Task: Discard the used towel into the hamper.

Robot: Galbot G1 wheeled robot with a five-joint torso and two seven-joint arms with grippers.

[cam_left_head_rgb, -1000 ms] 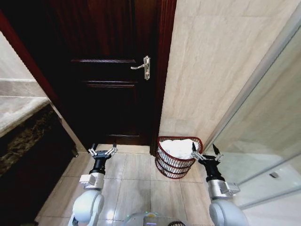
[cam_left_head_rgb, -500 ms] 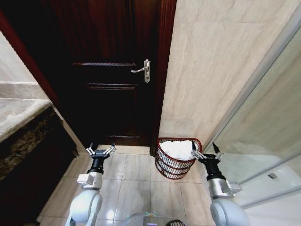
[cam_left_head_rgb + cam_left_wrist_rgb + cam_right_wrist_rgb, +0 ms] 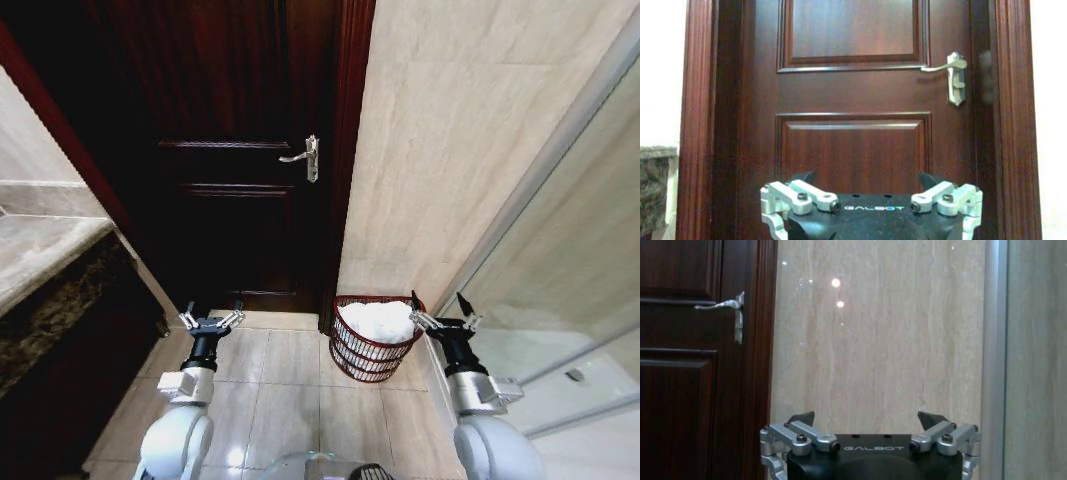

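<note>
Sitting just left of right gripper [image 3: 438,308]: hamper [image 3: 372,338]

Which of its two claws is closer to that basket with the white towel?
The right gripper, open just beside the hamper rim. The left gripper hangs open, well off toward the door.

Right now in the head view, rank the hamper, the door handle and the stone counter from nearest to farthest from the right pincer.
1. Hamper, on the floor just left of the right pincer, towel inside.
2. Door handle, up on the dark door.
3. Stone counter, far left.
</note>
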